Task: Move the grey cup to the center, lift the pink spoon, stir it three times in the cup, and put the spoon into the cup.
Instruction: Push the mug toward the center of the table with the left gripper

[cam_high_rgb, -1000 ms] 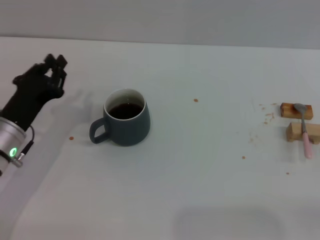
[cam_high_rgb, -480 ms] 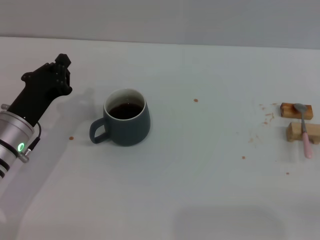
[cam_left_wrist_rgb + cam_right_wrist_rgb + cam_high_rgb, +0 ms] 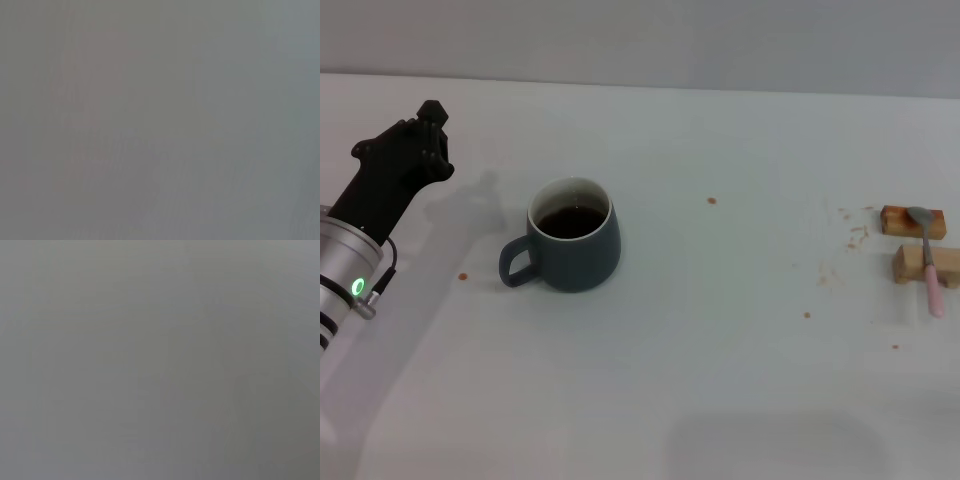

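The grey cup (image 3: pixel 575 250) stands left of the table's middle in the head view, holding dark liquid, its loop handle turned to the left. My left gripper (image 3: pixel 422 132) hangs above the table to the left of the cup and farther back, apart from it. At the far right the pink spoon (image 3: pixel 928 262) lies across two tan wooden blocks, with its metal bowl on the far one. The right gripper is out of view. Both wrist views show only a plain grey surface.
The two wooden blocks (image 3: pixel 910 220) (image 3: pixel 910 265) sit near the table's right edge. Small brown crumbs (image 3: pixel 712 200) are scattered over the white table (image 3: pixel 720 380), mostly near the blocks.
My left gripper has turned at the wrist and swung first toward the cup, then a little back to the left. Cup and spoon have not moved.
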### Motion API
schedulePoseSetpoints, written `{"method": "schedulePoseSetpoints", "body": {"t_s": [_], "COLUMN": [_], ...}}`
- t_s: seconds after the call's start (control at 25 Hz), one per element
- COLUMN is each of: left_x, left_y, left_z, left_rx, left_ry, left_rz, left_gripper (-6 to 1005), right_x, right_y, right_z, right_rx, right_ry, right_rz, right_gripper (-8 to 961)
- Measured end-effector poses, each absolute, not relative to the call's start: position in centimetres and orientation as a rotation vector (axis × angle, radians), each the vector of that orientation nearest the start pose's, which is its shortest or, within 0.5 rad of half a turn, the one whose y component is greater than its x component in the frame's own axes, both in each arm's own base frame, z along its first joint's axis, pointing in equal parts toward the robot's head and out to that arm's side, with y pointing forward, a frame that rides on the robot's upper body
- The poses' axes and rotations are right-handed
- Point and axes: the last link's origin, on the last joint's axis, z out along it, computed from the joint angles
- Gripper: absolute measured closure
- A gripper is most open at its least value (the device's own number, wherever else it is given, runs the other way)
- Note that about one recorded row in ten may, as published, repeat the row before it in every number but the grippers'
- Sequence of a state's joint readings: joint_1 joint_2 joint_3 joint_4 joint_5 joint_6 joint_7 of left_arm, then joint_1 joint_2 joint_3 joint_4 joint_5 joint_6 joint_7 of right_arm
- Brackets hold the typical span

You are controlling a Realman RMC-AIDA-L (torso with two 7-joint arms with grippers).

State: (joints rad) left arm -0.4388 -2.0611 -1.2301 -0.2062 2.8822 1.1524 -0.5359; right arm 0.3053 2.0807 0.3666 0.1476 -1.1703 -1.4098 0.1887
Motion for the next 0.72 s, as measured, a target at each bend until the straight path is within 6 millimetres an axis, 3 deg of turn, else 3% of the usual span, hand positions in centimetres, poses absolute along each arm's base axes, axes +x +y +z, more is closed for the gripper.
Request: {"method": "schedulePoseSetpoints", "body": {"t_s": [0.4,0.72], "left_x": [-30.0,-29.3], "left_y": [34.6,36.0], "left_z": [-1.8,-2.7], "left_rx": [-1.762,-1.911], "left_ry": [-0.676,-0.636], "left_rz": [-0.962,-0.868], "left_gripper": [1001,1000], "right_x": [40.7,40.5], "right_y": [25.2,25.3], "right_z": [5.3,5.2], "right_rx": [-0.855,-0.87], "right_ry": [0.727,0.72], "right_rz": [0.696,0.7], "right_gripper": [221,222]}}
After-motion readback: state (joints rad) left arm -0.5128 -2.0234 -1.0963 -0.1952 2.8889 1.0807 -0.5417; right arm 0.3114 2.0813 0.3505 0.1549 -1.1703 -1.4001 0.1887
